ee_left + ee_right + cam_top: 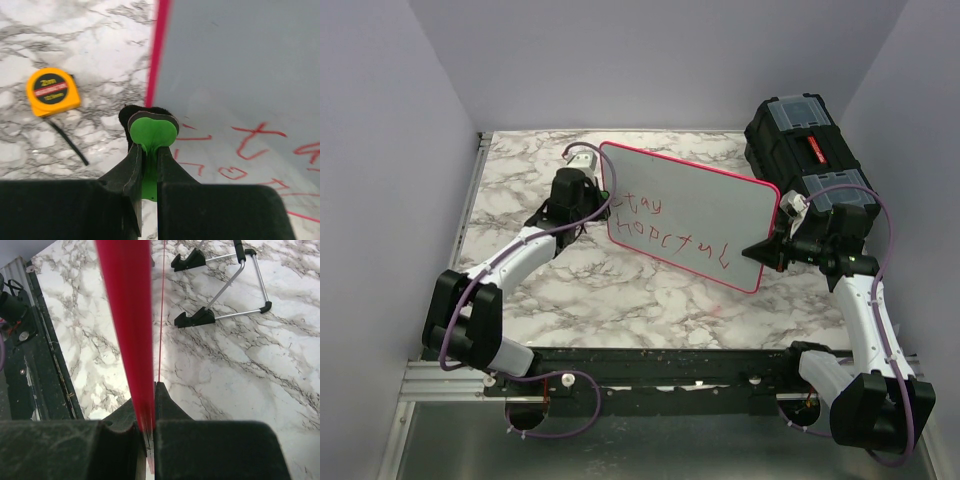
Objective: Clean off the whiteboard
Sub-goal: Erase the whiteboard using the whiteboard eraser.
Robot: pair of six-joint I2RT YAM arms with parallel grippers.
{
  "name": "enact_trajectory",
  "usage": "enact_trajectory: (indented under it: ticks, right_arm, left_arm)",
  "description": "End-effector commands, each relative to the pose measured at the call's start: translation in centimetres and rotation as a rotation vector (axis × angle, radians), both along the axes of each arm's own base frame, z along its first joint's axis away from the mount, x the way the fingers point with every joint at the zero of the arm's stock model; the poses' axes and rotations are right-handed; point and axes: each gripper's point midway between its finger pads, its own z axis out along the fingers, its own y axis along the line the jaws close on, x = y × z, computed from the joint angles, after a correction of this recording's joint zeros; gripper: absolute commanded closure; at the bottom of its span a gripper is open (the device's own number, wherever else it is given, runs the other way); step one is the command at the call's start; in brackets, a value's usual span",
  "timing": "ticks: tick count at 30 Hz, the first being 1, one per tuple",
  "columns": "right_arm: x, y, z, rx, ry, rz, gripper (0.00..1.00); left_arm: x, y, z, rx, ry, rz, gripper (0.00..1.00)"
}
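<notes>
The whiteboard (695,215) has a pink-red rim and red handwriting, and it stands tilted above the marble table. My right gripper (767,250) is shut on its right edge. In the right wrist view the red rim (127,315) runs straight down between the jaws of that gripper (148,407). My left gripper (149,152) is shut on the thin handle of a green eraser (153,131) with black felt behind it. The eraser rests at the board's left rim (158,55), just left of the red lettering (250,140). In the top view the left gripper (598,212) sits at the board's left edge.
A black toolbox (807,150) stands at the back right, close behind the right arm. A yellow tape measure (52,92) lies on the table left of the board. A wire stand with black feet (220,290) lies on the marble (240,370) behind the board.
</notes>
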Motion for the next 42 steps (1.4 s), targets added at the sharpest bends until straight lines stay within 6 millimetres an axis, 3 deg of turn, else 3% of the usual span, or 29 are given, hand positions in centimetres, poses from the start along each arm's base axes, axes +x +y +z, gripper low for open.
enact_trajectory:
  ticks: [1, 4, 12, 21, 23, 28, 31, 34, 42]
  right_arm:
    - [-0.8, 1.1, 2.1, 0.046, -0.081, 0.089, 1.0]
    - [-0.8, 1.1, 2.1, 0.046, -0.081, 0.089, 1.0]
    - [-0.7, 1.0, 1.9, 0.045, -0.074, 0.087, 1.0]
    - [-0.8, 1.0, 2.0, 0.045, -0.079, 0.087, 0.99]
    - [-0.9, 1.1, 2.1, 0.045, -0.083, 0.09, 1.0]
    - [-0.9, 1.1, 2.2, 0.045, -0.086, 0.091, 1.0]
    - [-0.9, 1.1, 2.1, 0.047, -0.083, 0.094, 1.0]
    - [-0.9, 1.1, 2.1, 0.047, -0.081, 0.093, 1.0]
    - [-0.9, 1.1, 2.1, 0.043, -0.086, 0.09, 1.0]
  left_arm:
    - [1.8, 2.7, 1.8, 0.047, -0.051, 0.103, 1.0]
    - [1.9, 2.2, 1.7, 0.026, -0.048, 0.095, 1.0]
    - [0.2, -2.3, 1.5, 0.029, -0.059, 0.015, 1.0]
    - [1.6, -1.4, 3.8, 0.087, -0.105, 0.054, 1.0]
    - [1.6, -1.2, 2.9, 0.1, -0.091, 0.056, 1.0]
    - [0.3, -1.3, -1.5, 0.093, 0.0, 0.048, 1.0]
    - [-0.2, -1.5, -2.4, 0.085, 0.015, 0.042, 1.0]
    - [-0.1, -1.7, -1.4, 0.082, 0.0, 0.037, 1.0]
    - [1.7, -1.9, 5.1, 0.1, -0.102, 0.028, 1.0]
